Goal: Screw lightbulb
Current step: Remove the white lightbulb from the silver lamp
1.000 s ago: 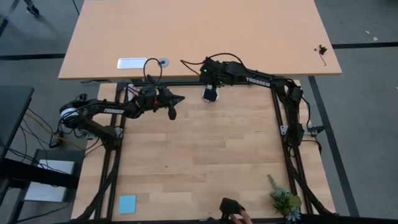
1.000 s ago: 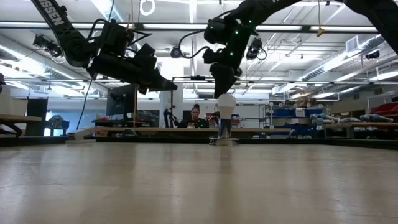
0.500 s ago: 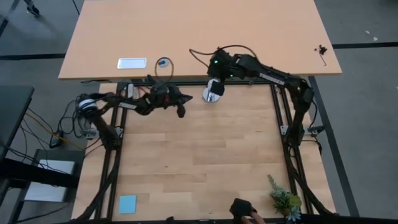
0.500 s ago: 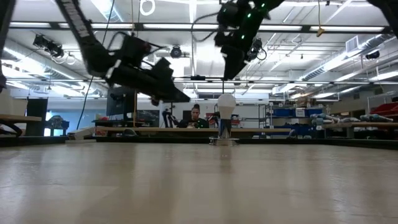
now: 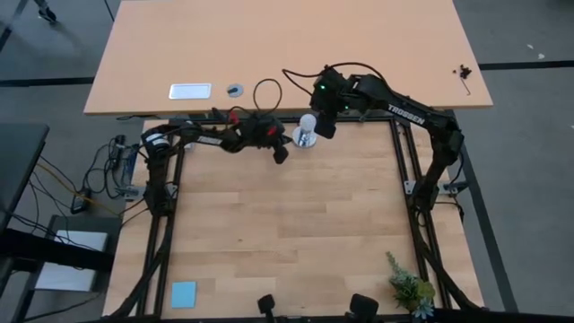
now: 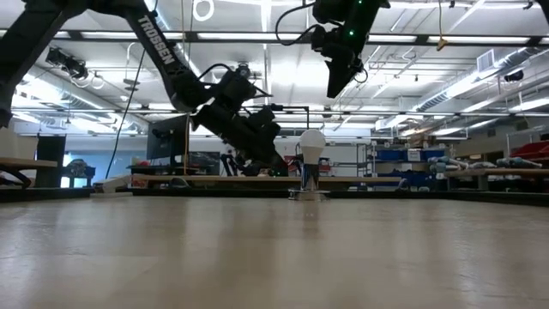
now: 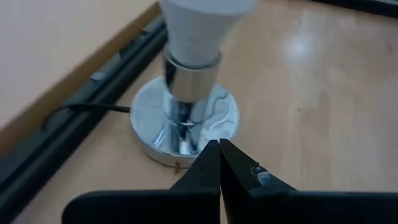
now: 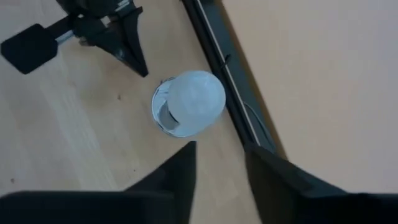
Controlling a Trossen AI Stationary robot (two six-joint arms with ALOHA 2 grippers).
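Note:
The white lightbulb [image 6: 311, 142] stands upright with its metal base in the round silver socket disc [image 7: 149, 118], near the table's far edge. My left gripper [image 7: 219, 144] is shut and slants down just left of the disc, its tips close to the disc's rim. My right gripper [image 6: 336, 86] hangs above the bulb and a little to its right. It is open, with nothing between its fingers. The right wrist view looks down on the bulb's dome [image 8: 196, 99]. My left gripper's shut fingertips [image 7: 211, 152] stand just left of the socket disc's rim [image 7: 177, 158], slanting down from the table's left. I cannot tell whether they touch it.
A black frame rail [image 5: 359, 121] runs just behind the socket. Beyond it, a second table holds a pale flat rectangle [image 5: 190, 91] and a small disc [image 5: 234, 90]. A blue square [image 5: 184, 293] and a small plant [image 5: 408, 289] sit near the front edge.
My left gripper has moved toward the table's right and downward to the socket disc, staying shut. My right gripper has risen away from the top of the bulb and drifted a little right. The bulb and socket have stayed in place.

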